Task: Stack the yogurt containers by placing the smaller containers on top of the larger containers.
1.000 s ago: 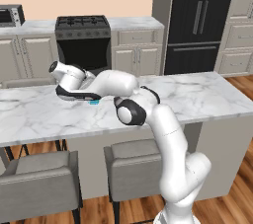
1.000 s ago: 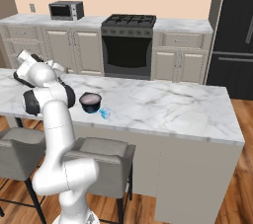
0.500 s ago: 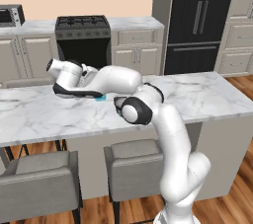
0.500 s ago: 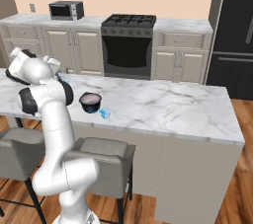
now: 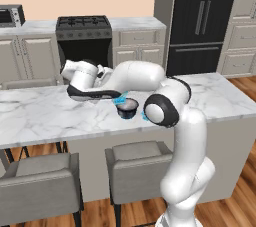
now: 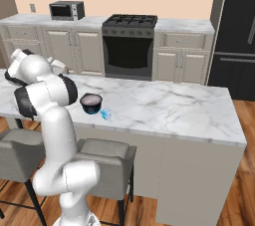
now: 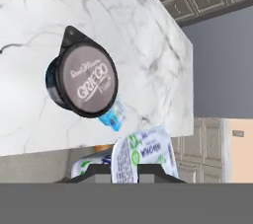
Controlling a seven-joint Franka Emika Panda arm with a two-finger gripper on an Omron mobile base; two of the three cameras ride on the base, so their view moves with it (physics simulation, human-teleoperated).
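Gripper [image 7: 124, 168] clamped on yogurt cup [image 7: 143, 154] | dark tub [image 7: 84, 80] near counter [image 7: 148, 30] edge

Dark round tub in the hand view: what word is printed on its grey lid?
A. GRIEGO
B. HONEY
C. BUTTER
A: the flat grey lid of the dark round tub, which sits on the white marble counter, reads GRIEGO in pale letters.

A dark tub [image 6: 91, 103] sits on the marble island [image 6: 164, 110], a small light-blue cup [image 6: 105, 115] just beside it. Stove [image 6: 127, 46] and microwave [image 6: 65, 10] stand behind.
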